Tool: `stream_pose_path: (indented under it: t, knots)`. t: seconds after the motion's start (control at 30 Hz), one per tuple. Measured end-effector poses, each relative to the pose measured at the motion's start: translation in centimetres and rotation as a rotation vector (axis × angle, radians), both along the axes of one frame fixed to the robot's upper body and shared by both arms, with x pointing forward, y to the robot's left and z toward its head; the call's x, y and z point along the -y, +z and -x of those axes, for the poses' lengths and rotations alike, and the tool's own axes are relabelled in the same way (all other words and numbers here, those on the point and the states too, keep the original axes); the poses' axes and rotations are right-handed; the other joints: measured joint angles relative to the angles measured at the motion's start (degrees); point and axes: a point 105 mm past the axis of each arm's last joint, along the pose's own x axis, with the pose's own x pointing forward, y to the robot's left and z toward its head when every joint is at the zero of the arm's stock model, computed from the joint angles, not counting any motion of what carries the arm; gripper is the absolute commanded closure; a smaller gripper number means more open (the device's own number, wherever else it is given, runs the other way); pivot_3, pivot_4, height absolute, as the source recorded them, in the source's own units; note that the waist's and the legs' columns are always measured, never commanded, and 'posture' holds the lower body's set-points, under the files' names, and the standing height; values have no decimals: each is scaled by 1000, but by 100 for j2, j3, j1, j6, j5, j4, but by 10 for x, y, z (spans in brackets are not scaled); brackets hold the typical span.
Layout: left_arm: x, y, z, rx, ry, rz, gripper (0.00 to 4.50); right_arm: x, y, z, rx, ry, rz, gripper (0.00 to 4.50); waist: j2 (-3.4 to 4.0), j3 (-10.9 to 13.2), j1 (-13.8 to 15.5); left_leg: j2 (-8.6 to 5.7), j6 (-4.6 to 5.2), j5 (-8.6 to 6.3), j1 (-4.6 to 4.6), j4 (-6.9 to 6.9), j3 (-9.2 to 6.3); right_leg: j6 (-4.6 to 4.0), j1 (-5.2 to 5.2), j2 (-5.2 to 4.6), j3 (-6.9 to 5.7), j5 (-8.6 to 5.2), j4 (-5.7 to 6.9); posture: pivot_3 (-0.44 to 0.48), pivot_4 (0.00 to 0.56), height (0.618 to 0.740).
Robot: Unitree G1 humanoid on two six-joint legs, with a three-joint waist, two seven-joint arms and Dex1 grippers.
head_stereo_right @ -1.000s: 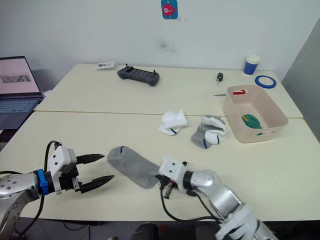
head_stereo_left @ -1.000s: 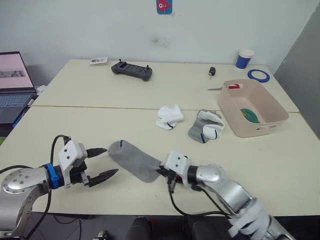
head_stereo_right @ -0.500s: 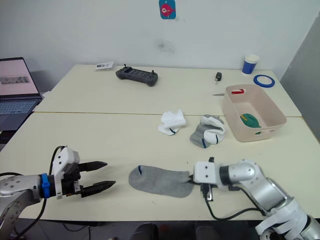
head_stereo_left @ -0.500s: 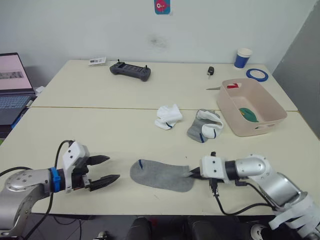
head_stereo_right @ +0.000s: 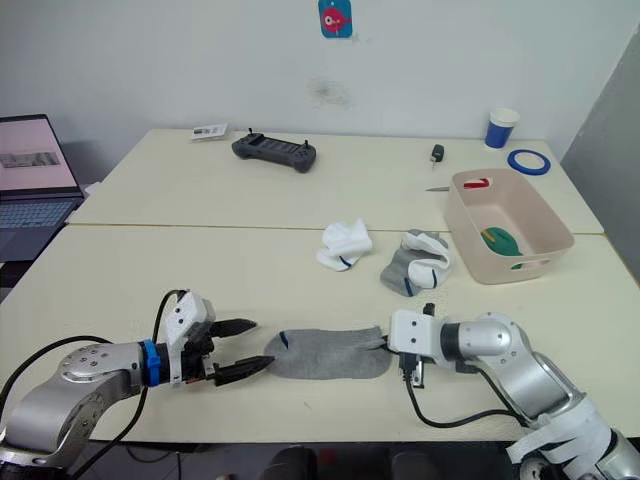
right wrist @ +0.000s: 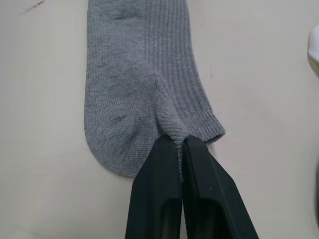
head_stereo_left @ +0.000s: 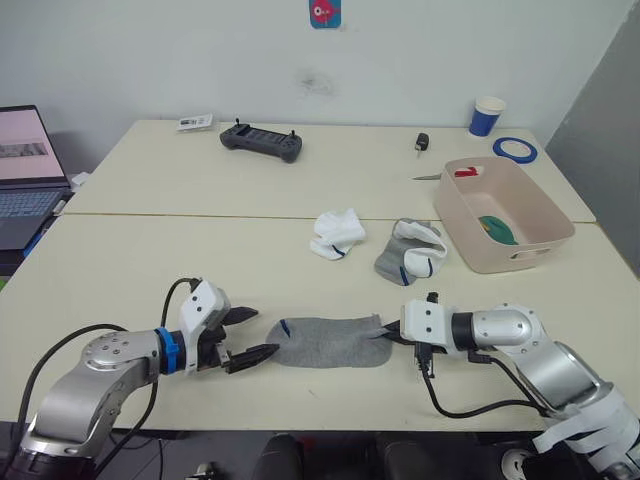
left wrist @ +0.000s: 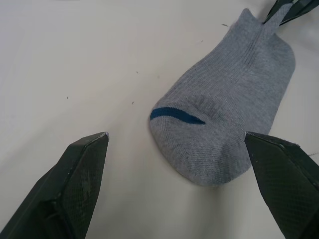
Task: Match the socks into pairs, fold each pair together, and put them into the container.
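Note:
A grey sock (head_stereo_left: 330,341) with a blue mark lies flat near the table's front edge. My right gripper (head_stereo_left: 388,332) is shut on the sock's right end, pinching a fold (right wrist: 175,135) of it. At the sock's left end my left gripper (head_stereo_left: 252,334) is open, its fingertips (left wrist: 82,164) straddling the marked end without touching it. A white sock (head_stereo_left: 337,233) and a bundle of grey and white socks (head_stereo_left: 412,250) lie mid-table. The pale pink container (head_stereo_left: 540,243) stands at the right with a green object (head_stereo_left: 497,229) inside.
A black controller (head_stereo_left: 262,141), a key (head_stereo_left: 423,143), a blue-and-white cup (head_stereo_left: 486,116) and a blue tape roll (head_stereo_left: 516,150) lie at the back of the table. A laptop (head_stereo_left: 25,170) stands at the far left. A seam runs across the table's middle.
My left gripper has moved right, up to the sock's marked end. The right gripper still pinches the sock's other end and has also moved right.

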Motion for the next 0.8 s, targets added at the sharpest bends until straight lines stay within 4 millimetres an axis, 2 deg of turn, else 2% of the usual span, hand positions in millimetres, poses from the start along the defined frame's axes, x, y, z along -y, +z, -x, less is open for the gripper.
stream_pose_path:
  t: [0.17, 0.23, 0.33, 0.47, 0.57, 0.73, 0.8]
  knots:
    - [2, -8, -2, -6, 61, 10, 0, 5, -4, 5, -67, -57, 1, 2085, 0, 0, 0, -1, 0, 0, -1, 4, 0, 2, 2, -1, 0, 1, 0, 0, 150, 740]
    - [5, -11, -2, -10, 80, 21, 0, 9, 0, 4, -83, -94, -25, 1389, 0, 0, 2, -1, 0, 0, -1, 5, -1, 3, 3, -1, 1, 2, 0, 0, 150, 740]
    - [7, -11, -2, 3, 105, 29, 0, 17, 10, 4, -101, -146, -80, 1389, 0, 0, 4, -1, 0, 0, -1, 6, -6, 3, 6, -1, 1, 1, 0, 0, 150, 740]
    - [6, -11, -4, 20, 136, 18, 0, 28, 13, 7, -185, -265, -187, 1389, -1, 0, 5, 0, 0, 0, 0, 5, -8, 3, 6, 0, 2, 1, 0, 0, 150, 740]
    - [7, -14, -4, 19, 140, 5, 600, 21, 6, 12, -262, -338, -268, 1343, 0, 0, 4, -1, 0, 0, 1, 5, -8, 3, 6, 0, 3, 1, 1, 0, 150, 740]
    - [21, -20, -7, 15, 125, 4, 2173, 19, -11, 18, -307, -428, -265, 1343, 0, 0, 4, -6, 0, 0, -1, 8, 0, 7, 6, -3, 3, 4, -1, 0, 150, 740]
    - [22, -22, -8, 19, 122, -12, 2778, 17, -16, 20, -307, -441, -257, 1727, 0, -1, 2, -5, 0, 0, 2, 7, 1, 8, 6, -2, 3, 4, -1, 0, 150, 740]
